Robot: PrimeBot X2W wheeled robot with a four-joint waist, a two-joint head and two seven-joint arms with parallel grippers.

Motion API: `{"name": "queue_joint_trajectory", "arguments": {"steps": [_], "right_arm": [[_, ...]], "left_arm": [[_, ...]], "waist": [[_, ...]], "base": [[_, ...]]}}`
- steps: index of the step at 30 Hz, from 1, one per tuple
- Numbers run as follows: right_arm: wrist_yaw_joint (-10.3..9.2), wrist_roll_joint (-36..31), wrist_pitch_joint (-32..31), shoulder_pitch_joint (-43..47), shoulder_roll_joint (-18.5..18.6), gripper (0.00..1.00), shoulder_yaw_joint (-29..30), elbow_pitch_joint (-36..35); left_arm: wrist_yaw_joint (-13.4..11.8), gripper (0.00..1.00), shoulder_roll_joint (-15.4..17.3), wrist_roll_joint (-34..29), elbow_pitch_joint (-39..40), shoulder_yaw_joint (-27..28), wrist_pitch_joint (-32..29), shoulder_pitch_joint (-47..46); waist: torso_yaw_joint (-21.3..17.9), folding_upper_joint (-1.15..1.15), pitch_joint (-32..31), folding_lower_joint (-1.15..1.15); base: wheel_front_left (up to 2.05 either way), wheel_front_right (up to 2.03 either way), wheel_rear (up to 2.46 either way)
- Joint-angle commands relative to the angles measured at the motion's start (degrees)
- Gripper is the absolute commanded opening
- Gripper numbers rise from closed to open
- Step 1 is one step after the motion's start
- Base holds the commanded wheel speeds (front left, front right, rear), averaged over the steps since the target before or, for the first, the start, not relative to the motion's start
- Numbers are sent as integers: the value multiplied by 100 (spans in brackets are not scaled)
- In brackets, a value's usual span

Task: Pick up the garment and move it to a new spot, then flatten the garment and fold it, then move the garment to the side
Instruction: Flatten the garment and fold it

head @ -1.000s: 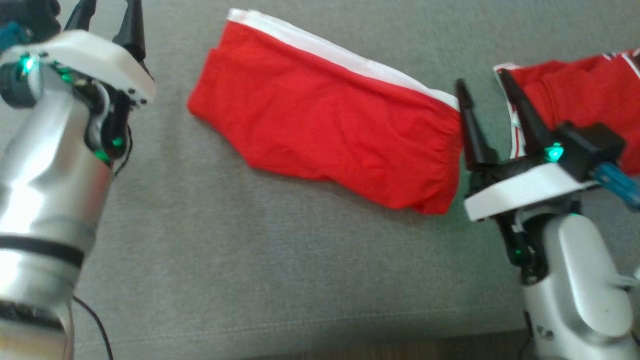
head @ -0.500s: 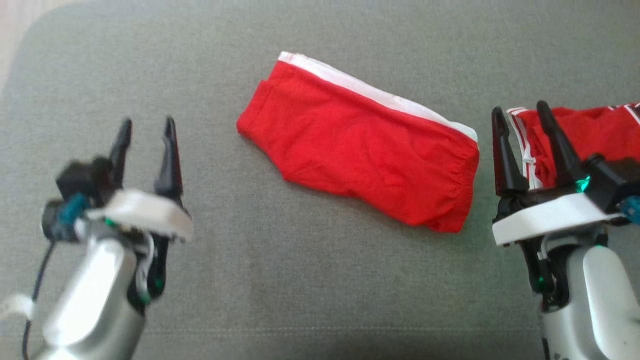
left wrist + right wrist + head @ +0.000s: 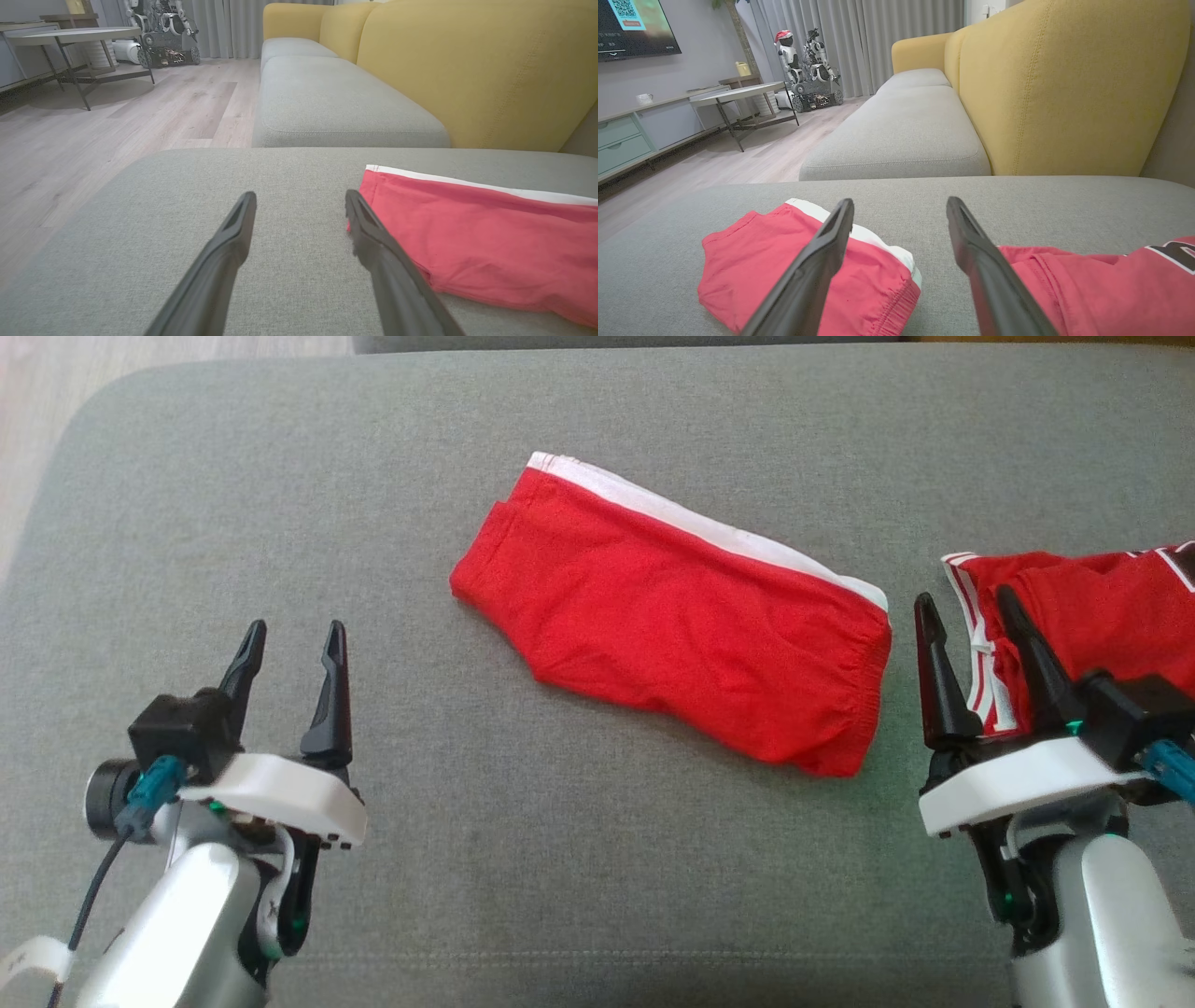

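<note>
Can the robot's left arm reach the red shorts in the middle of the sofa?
Probably yes. The left gripper is open, and just grey cushion lies between it and the shorts, so nothing seems to block the way.

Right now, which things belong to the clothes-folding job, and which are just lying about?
Job: folded red cloth shorts with white waistband; open left gripper; open right gripper; grey fabric sofa cushion beneath.
Lying about: second red garment with striped trim, probably; yellow sofa backrest; grey side table; parked white robot.
</note>
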State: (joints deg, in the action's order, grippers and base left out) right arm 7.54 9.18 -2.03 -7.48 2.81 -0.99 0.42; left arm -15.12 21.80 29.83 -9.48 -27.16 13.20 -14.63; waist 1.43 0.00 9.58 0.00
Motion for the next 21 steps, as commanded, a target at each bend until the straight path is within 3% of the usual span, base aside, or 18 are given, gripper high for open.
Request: {"name": "queue_joint_trajectory", "arguments": {"steps": [1, 13, 17, 21], "right_arm": [[-5, 43, 27, -111, 7, 100, -115, -181], [-5, 88, 54, -185, 7, 100, -141, -135], [-5, 94, 33, -266, 7, 100, -145, -203], [-5, 95, -18, -378, 7, 100, -139, -305]], "left_arm": [[-26, 100, 228, -35, 193, 225, 2, -170], [21, 100, 271, 33, 232, 205, -54, -225], [236, 100, 211, 4, 281, 141, -35, -679], [631, 100, -2, 18, -32, -39, -145, -1513]], "waist": [[-9, 0, 11, 0], [12, 0, 57, 0], [28, 0, 236, 0], [-31, 0, 507, 0]], "base": [[0, 0, 0], [0, 0, 0], [0, 0, 0], [0, 0, 0]]}}
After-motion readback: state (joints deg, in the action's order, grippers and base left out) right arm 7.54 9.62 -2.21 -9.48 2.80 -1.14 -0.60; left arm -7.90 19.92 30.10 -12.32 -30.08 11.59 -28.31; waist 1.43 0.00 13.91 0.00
